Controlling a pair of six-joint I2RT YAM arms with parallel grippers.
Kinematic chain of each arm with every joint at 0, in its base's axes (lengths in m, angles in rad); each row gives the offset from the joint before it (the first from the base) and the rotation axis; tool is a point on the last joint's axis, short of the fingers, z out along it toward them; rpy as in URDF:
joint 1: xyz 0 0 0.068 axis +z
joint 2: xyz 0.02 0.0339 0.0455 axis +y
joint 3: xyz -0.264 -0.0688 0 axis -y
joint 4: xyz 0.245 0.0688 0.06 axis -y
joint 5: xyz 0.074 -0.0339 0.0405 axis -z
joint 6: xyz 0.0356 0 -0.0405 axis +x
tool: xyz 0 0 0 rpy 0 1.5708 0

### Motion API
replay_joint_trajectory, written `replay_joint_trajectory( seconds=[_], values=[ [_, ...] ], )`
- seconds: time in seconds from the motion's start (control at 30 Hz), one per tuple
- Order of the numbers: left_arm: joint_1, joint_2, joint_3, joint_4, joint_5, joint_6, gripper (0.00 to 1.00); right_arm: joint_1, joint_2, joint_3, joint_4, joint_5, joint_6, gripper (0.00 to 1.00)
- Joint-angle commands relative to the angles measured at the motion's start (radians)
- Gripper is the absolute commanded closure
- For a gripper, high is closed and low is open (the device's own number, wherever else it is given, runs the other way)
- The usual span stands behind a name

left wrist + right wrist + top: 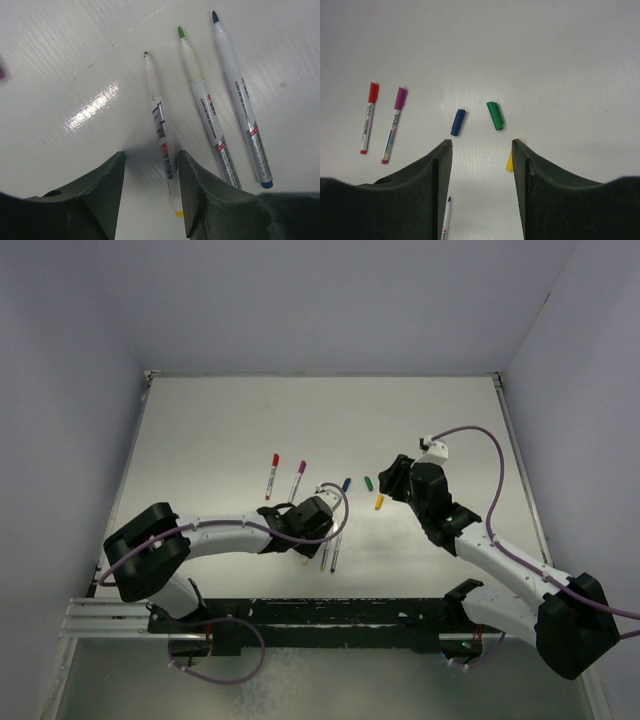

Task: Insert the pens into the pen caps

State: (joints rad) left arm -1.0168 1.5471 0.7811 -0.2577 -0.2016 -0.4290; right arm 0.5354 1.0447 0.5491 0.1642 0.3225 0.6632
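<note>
The left pincer (pixel 151 156) stands partly open, its two dark fingers (pixel 100 195) either side of a thin whitish-grey plastic pen with a yellow end (pixel 161 127). This pen lies flat on the glossy white surface (pixel 60 65). It sits close against the finger at lower right of the left wrist view, with a clear gap to the other finger, so nothing is clamped. To its right in that view lie two more uncapped pens side by side, the green-tipped pen (pixel 205 105) and the dark-blue-tipped pen (pixel 240 100), both pointing toward the top of the frame.

The right pincer (pixel 482 142) is likewise parted and holds nothing. A small yellow bullet-shaped cap (pixel 509 162) shows at the inner edge of its finger, at lower right of the right wrist view. Above the gap lie the blue plastic cap (pixel 458 122) and the green plastic cap (pixel 495 115), near each other but apart. At the left of that frame a red-capped pen (pixel 368 117) and a purple-capped pen (pixel 393 125) rest side by side with their caps on. In the overhead view the three loose caps lie mid-frame between the two pincers.
</note>
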Motion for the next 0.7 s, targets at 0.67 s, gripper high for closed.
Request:
replay_joint_trajectory(
  seconds=[0.67],
  values=[
    [-0.028, 0.054, 0.030, -0.136, -0.057, -0.063, 0.74, -0.005, -0.008, 0.017, 0.038, -0.016, 0.016, 0.47]
  ],
)
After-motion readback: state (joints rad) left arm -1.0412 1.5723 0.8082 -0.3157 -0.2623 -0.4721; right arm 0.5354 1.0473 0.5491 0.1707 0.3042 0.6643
